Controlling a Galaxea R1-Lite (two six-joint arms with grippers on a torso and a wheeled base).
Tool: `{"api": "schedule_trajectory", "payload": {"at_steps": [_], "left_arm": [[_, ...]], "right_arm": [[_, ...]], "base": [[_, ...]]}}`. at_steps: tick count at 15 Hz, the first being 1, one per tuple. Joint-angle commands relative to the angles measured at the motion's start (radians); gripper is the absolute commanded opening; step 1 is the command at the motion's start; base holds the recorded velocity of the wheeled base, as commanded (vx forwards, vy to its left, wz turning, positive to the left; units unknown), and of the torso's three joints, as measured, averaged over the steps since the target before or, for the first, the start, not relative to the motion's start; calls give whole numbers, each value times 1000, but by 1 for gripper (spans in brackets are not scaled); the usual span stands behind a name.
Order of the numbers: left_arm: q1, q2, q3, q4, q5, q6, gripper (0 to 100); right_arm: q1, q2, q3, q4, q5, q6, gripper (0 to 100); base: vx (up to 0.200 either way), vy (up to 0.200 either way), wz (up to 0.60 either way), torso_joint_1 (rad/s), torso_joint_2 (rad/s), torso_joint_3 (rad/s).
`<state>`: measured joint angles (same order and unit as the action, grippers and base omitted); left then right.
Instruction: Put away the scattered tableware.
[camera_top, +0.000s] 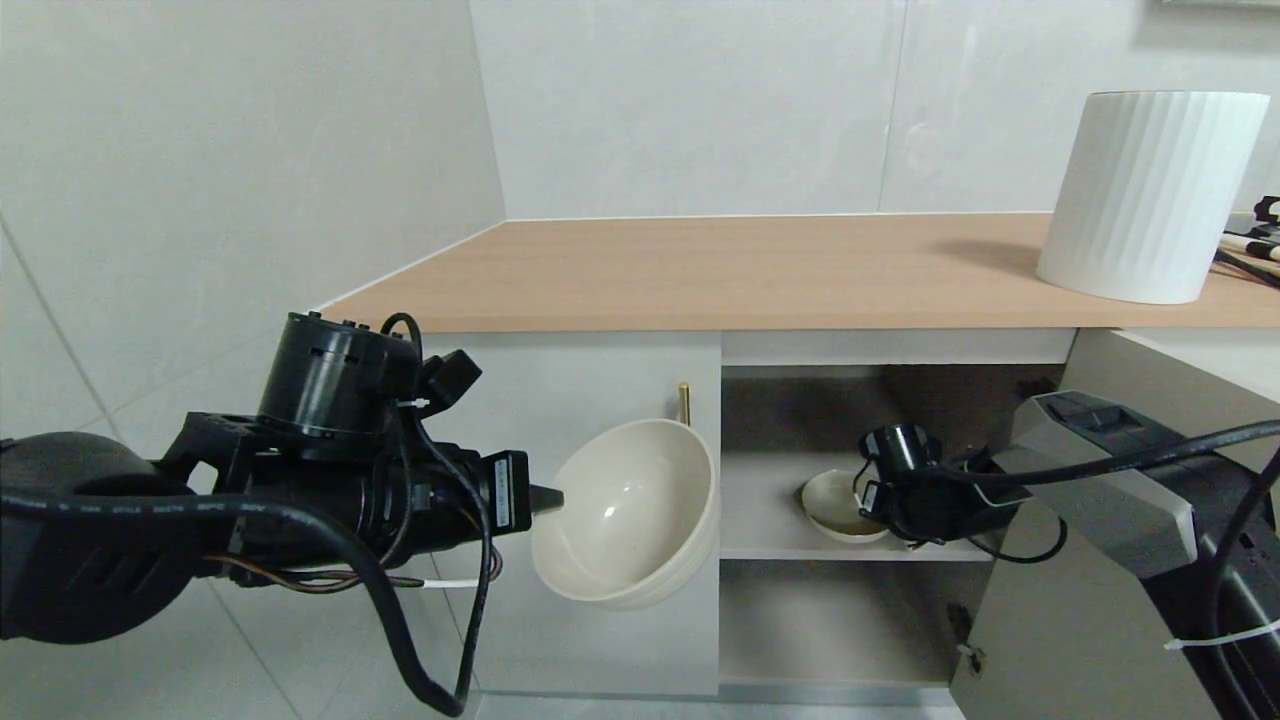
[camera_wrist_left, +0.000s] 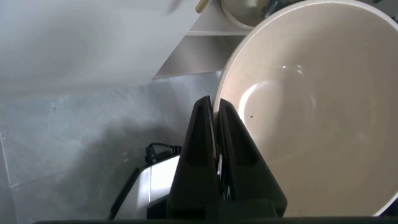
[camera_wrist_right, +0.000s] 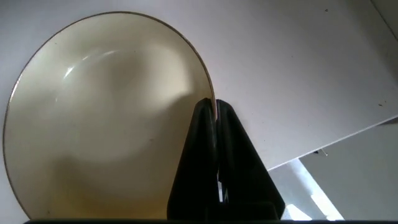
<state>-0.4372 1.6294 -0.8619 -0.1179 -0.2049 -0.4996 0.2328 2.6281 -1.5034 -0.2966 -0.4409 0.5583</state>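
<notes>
Left gripper (camera_top: 548, 497) is clamped on the big bowl's (camera_top: 630, 515) rim, bowl tilted in front of the cabinet's (camera_top: 600, 390) closed door. Right gripper (camera_wrist_right: 214, 109) pinches the small bowl (camera_top: 832, 505) on the cabinet shelf. Suggest seating it flat and backing out straight. Count: two bowls, two grippers.

Head cam: forward, mid-range, facing the cabinet (camera_top: 585, 385). Left wrist cam: close, sighting along its fingers (camera_wrist_left: 199, 149), large bowl (camera_wrist_left: 311, 106) just past the tips. Right wrist cam: same, small bowl (camera_wrist_right: 106, 112). Head view shares both bowls.
</notes>
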Motion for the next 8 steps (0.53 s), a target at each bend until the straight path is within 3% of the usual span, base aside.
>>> {"api": "schedule_trajectory", "payload": {"at_steps": [1, 6, 8], "left_arm": [[0, 3, 0, 0, -1, -1, 0], [0, 7, 0, 0, 2, -1, 0], [0, 21, -6, 0, 22, 1, 0]], "right_arm": [[0, 3, -8, -1, -1, 2, 100], [2, -22, -12, 1, -25, 37, 100], [7, -126, 58, 8, -42, 80, 100]], "base": [[0, 0, 0, 0, 0, 0], [0, 0, 0, 0, 0, 0], [0, 0, 0, 0, 0, 0]]}}
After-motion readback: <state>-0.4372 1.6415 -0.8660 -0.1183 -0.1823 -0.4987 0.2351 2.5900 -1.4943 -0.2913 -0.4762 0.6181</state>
